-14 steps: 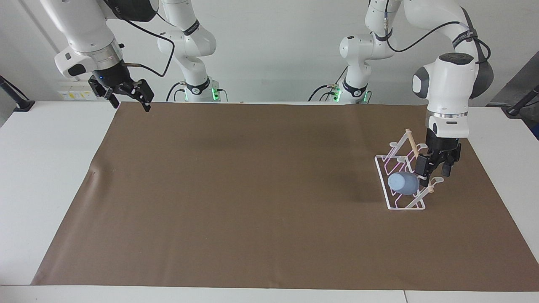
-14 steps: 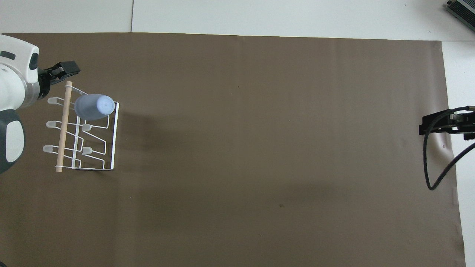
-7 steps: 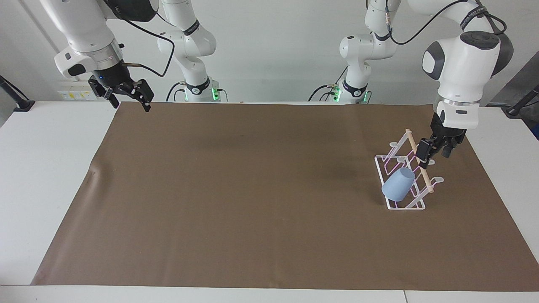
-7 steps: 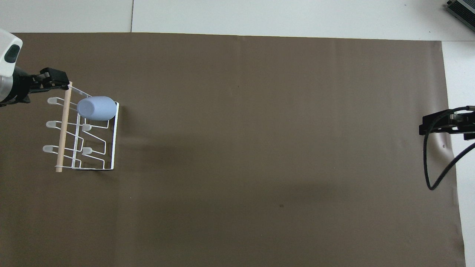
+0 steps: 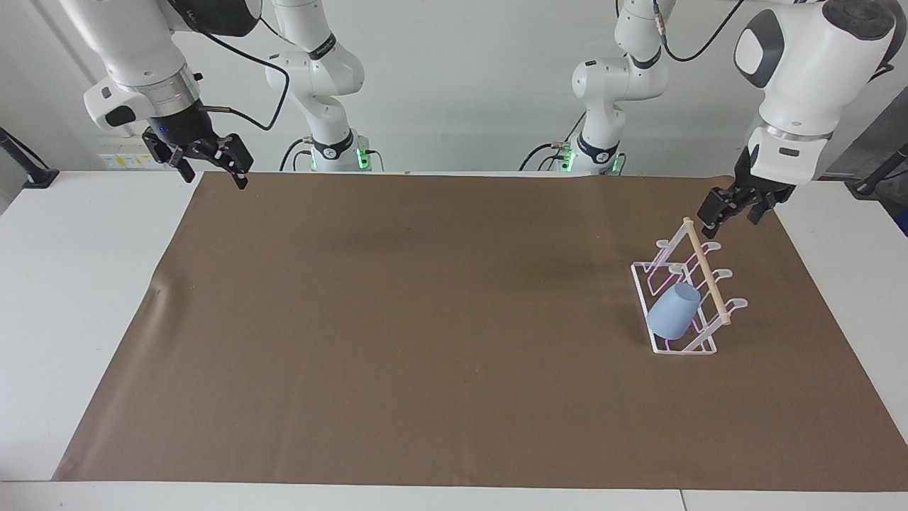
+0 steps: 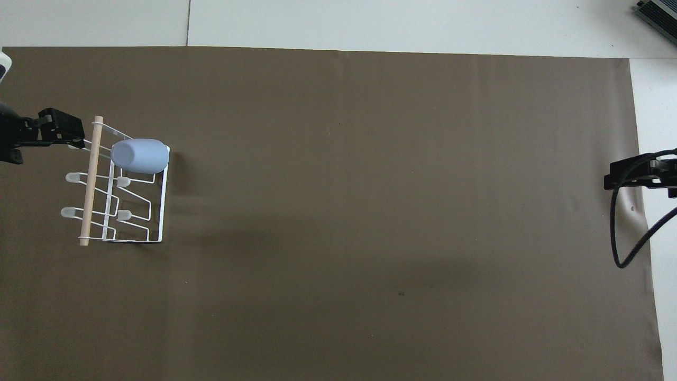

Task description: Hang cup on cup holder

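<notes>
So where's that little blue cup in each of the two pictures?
Facing view: the light-blue cup sits mouth-down on a prong of the white wire cup holder, at the left arm's end of the table.
Overhead view: same cup, on the end of the rack farthest from the robots.
Shared landmark: the rack's wooden rod.

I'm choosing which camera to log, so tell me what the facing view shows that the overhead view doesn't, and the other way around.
Only the facing view shows most of both arms, their bases, and the left gripper raised clear above the cup holder. Only the overhead view shows the holder's prongs laid out in plan, with the cup on an end one. Both show the cup hung on the holder, the brown mat, and the right gripper waiting at the mat's edge.
</notes>
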Robot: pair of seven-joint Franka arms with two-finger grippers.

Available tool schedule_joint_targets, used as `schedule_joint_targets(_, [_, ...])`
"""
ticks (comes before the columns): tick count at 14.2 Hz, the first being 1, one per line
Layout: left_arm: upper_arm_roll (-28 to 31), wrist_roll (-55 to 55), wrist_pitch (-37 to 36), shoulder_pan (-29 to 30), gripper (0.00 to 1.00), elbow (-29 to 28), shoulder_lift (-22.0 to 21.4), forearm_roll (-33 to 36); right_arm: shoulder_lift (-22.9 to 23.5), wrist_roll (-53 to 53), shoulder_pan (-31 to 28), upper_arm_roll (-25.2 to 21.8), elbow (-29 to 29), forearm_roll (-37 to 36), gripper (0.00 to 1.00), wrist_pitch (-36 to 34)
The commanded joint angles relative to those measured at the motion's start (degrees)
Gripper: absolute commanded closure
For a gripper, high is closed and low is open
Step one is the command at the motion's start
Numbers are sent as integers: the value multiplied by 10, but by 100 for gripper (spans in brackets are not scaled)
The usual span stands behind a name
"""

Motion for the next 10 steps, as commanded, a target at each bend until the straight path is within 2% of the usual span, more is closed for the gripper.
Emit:
schedule_joint_targets(1, [-6,29,-53,-4,4,23,6,-7,-5,-13,-7,10,6,-28,0,8])
schedule_joint_targets(4, [-13,91,-75,-4,3,22,0,-9,-2,-20,-4,13,18,-24,0,8])
schedule_joint_targets(8, [-12,93,-80,-5,0,2,-14,-11,-4,-19,-3,13,9,26,0,-15])
schedule_joint_targets(10, [-8,94,-68,-7,0,-4,-15,-12,-5,-29,-3,13,7,24,0,-19])
